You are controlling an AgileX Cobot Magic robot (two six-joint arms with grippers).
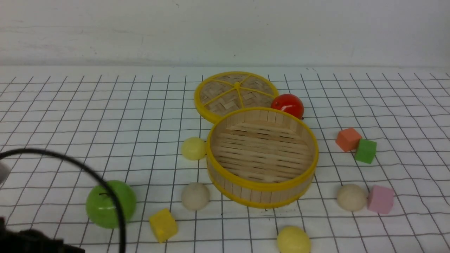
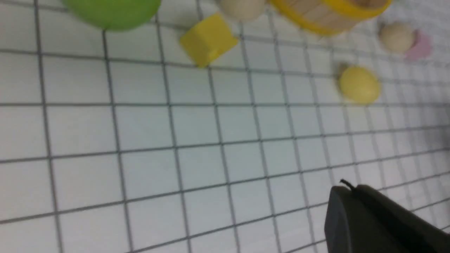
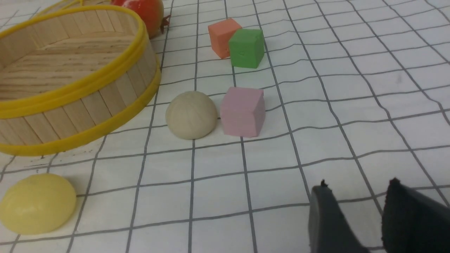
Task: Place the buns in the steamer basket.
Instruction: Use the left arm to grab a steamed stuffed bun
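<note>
The steamer basket (image 1: 260,185) stands empty mid-table. Four buns lie around it on the cloth: a pale yellow one (image 1: 193,148) at its left, a beige one (image 1: 195,196) at its front left, a beige one (image 1: 351,197) at its right, and a pale yellow one (image 1: 293,240) in front. My left gripper (image 2: 346,188) is shut and empty, well above the cloth, well short of the front yellow bun (image 2: 359,85). My right gripper (image 3: 358,186) is open and empty, short of the right beige bun (image 3: 191,115). Only the left gripper's fingers show in the front view.
The woven lid (image 1: 236,92) and a red pomegranate (image 1: 287,104) lie behind the basket. A green apple (image 1: 110,203) and yellow cube (image 1: 163,225) are front left. Orange (image 1: 348,139) and green (image 1: 365,151) cubes are right. A pink cube (image 1: 380,199) touches the right beige bun.
</note>
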